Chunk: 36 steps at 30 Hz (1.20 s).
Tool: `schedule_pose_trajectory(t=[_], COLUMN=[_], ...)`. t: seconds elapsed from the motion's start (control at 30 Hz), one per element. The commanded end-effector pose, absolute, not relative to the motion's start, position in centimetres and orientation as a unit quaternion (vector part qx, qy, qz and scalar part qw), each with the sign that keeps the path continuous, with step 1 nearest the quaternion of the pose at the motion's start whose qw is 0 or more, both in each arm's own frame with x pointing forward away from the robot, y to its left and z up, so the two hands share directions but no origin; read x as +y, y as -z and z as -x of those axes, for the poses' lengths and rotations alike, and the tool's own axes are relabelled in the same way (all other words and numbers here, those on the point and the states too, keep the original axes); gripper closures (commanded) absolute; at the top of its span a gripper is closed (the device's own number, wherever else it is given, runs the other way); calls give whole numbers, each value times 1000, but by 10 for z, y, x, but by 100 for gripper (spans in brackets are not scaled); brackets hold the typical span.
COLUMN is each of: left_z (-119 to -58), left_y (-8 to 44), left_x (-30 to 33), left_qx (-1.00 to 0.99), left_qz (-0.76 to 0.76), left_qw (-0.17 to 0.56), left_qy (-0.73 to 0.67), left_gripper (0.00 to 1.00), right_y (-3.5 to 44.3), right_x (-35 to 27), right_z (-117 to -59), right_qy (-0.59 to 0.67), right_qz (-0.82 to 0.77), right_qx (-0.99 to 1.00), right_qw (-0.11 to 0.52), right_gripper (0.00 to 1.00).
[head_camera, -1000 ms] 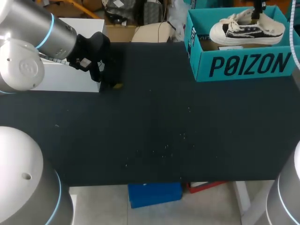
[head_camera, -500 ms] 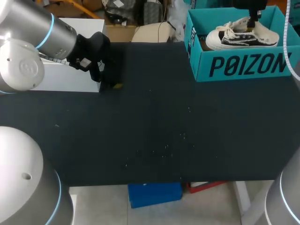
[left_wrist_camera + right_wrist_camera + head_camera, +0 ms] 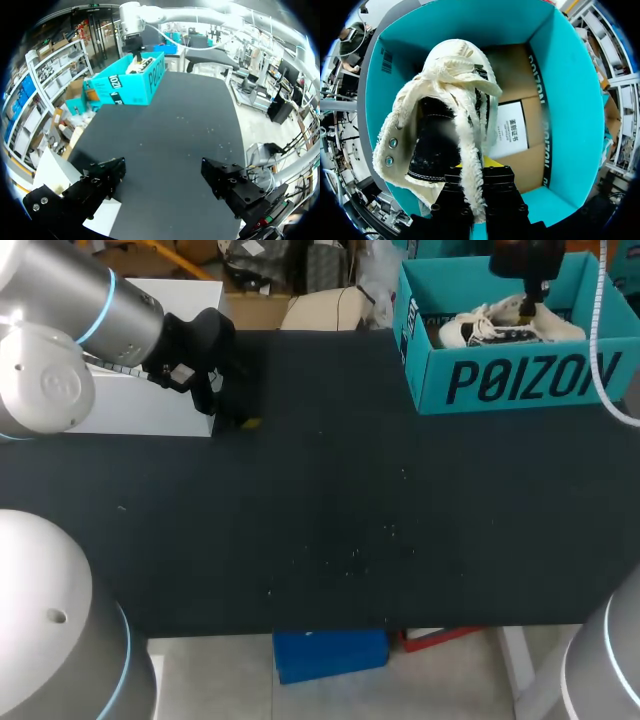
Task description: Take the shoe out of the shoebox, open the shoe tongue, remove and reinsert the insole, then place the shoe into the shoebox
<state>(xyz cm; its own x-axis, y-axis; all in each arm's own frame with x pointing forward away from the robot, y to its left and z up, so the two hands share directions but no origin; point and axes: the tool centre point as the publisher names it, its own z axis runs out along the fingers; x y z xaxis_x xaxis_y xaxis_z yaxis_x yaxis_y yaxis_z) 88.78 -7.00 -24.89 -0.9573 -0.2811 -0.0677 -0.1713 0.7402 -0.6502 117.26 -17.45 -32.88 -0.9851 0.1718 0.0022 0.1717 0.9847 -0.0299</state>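
Note:
A cream, fleecy shoe [image 3: 498,328] with a black side lies low inside the teal shoebox [image 3: 520,382] at the table's far right. My right gripper [image 3: 527,306] comes down from above it and is shut on the shoe's fleecy edge. In the right wrist view the shoe [image 3: 445,120] hangs ahead of the gripper [image 3: 472,197], over the box's cardboard floor [image 3: 515,75]. My left gripper [image 3: 240,415] sits far off at the left, open and holding nothing. The left wrist view shows its fingers [image 3: 100,182] wide apart, with the shoebox [image 3: 127,82] far ahead.
A white box [image 3: 150,405] stands at the table's left edge, right beside my left gripper. The black tabletop [image 3: 350,520] stretches between it and the shoebox. A white card [image 3: 512,135] lies on the shoebox floor.
My right gripper has come down with the shoe, which has sunk from above the box rim to inside the box. The left arm has stayed put.

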Motion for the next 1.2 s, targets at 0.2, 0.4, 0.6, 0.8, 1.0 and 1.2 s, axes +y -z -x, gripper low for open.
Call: schedule_pose_trajectory(t=[0.2,0.4,0.6,0.8,1.0,1.2], left_z=[-887,-887,-887,-887,-887,-887], left_y=[249,249,249,249,249,249], left_x=[-70,-70,-70,-70,-70,-70], left_qx=[929,929,929,929,929,929], left_qz=[123,123,123,123,123,123], left_qw=[82,82,82,82,82,82], left_qy=[338,338,338,338,338,338], left_gripper=[0,0,0,0,0,0], right_y=[354,366,368,342,311,271], right_x=[-174,-174,-178,-183,-181,-165], right_z=[-1184,-1180,-1178,-1180,-1174,-1160], right_qy=[-17,-24,-40,-23,-29,-47], right_qz=[85,86,99,113,115,128], right_qx=[-996,-995,-993,-993,-992,-988], right_qw=[36,53,45,-17,-46,-69], right_gripper=[100,100,0,13,4,0])
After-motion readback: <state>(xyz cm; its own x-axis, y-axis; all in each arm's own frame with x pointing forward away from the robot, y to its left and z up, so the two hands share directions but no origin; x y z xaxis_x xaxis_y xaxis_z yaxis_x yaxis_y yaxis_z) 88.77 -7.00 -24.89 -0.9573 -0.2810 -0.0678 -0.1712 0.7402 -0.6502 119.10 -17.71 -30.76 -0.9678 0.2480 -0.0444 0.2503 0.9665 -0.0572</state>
